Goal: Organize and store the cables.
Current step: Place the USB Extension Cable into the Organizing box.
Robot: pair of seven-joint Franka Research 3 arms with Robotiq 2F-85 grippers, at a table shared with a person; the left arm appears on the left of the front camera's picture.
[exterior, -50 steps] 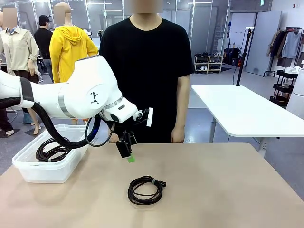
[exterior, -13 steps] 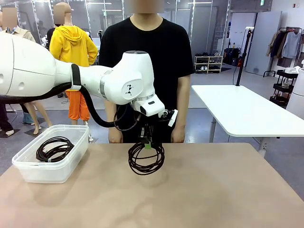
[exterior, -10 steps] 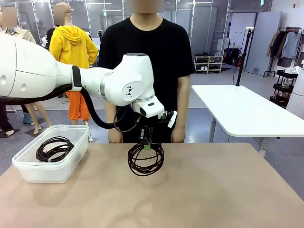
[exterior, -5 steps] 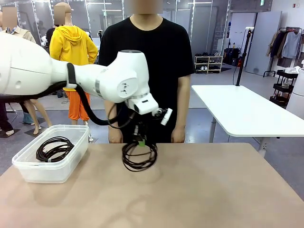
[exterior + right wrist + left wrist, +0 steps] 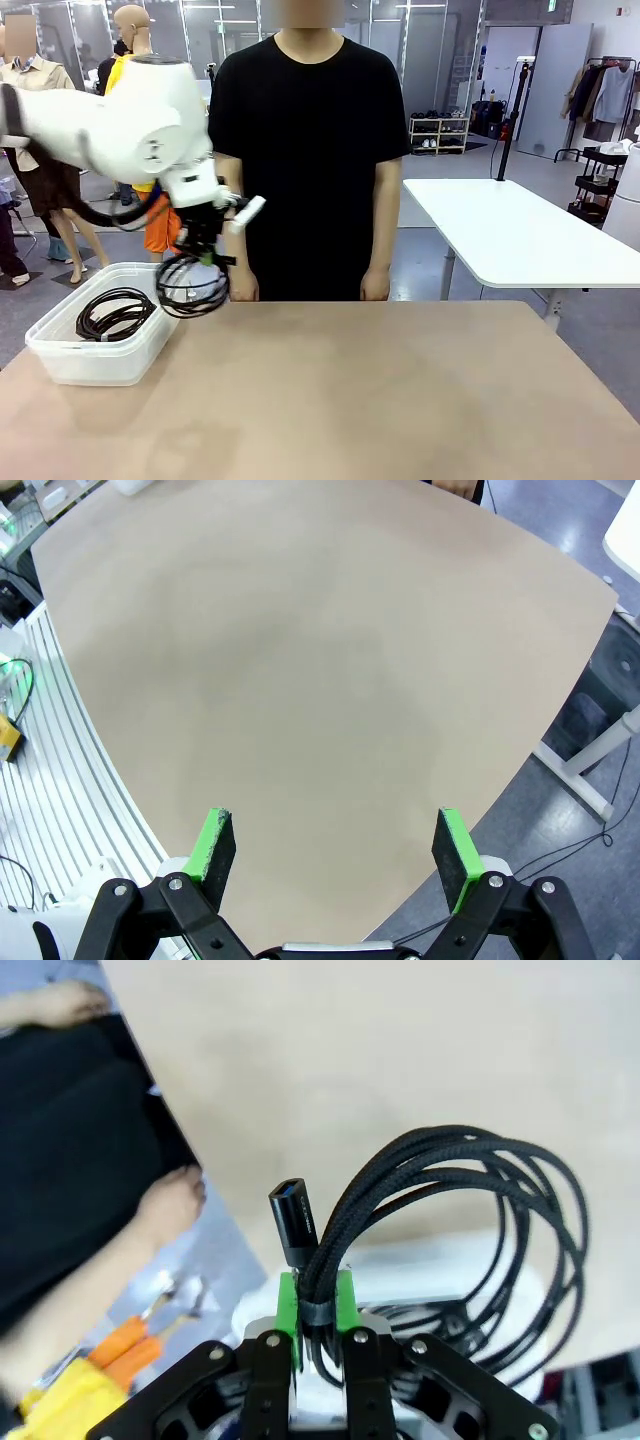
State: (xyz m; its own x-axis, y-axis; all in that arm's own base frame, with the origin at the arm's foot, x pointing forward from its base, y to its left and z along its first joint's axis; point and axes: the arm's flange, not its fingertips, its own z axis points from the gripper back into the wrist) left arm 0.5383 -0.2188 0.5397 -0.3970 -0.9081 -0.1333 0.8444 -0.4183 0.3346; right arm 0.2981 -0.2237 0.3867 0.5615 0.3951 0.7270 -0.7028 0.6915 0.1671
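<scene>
While I carry my load across, this is how things stand, left to right:

Bin: the clear plastic rectangular storage box (image 5: 60, 362) sits at the table's left end, with one coiled thin black cable (image 5: 114, 312) already lying inside it.

Change: a second ago I hung over the middle of the table in front of the person; now I am at the box's right rim, and the table's middle is bare. I judge the carry nearly done, with only the drop left.

My left pincer: my left gripper (image 5: 203, 258) is clamped together on the carried cable, a round coil of braided black cord (image 5: 192, 288). In the left wrist view my green pads (image 5: 288, 1305) pinch the bundled strands, and the cable's black plug (image 5: 294, 1222) sticks up just beside them.

Cable position: the coil dangles below my fingers, in the air, at the box's far right corner, touching nothing I can see.

Left arm pose: my white arm comes in from the left, elbow high, wrist pointing down.

Person: the person in a black T-shirt (image 5: 308, 110) stands at the far edge, arms hanging.

My right pincer: my right gripper (image 5: 334, 848) stands apart and holds nothing, above the bare tan tabletop (image 5: 330, 650).
</scene>
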